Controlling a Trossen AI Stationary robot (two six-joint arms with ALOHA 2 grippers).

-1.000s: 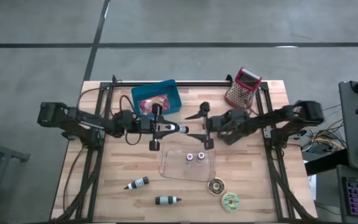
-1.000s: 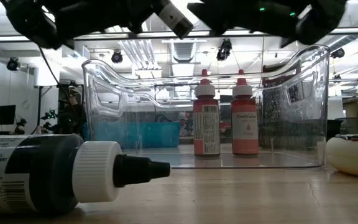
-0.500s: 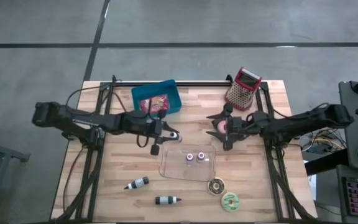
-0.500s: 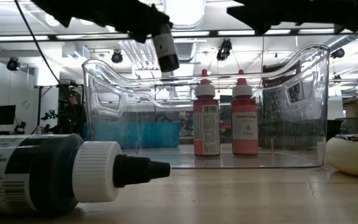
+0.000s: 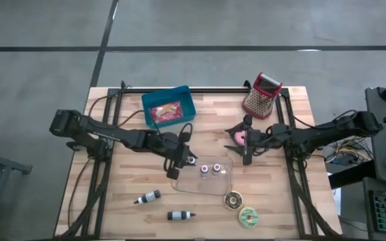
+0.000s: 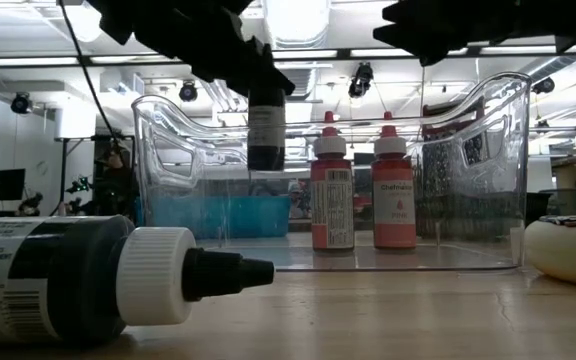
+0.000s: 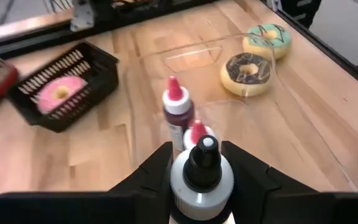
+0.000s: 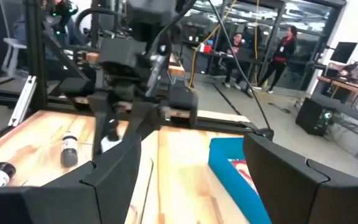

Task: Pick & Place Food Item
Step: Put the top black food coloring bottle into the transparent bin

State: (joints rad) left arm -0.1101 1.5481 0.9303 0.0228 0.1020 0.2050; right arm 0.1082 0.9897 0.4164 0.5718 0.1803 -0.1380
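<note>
1. The left gripper [image 5: 179, 161] is clamped on a black bottle [image 6: 266, 128], held upright, cap up.
2. It hangs directly above the clear bin's [image 5: 179, 181] left end.
3. The right gripper [image 5: 246, 144], fingers spread and empty, waits right.

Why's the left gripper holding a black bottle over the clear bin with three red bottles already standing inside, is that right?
Only the count is wrong. The left gripper does hold the black bottle over the clear bin, but two red bottles stand inside, not three, as the low view shows.
</note>
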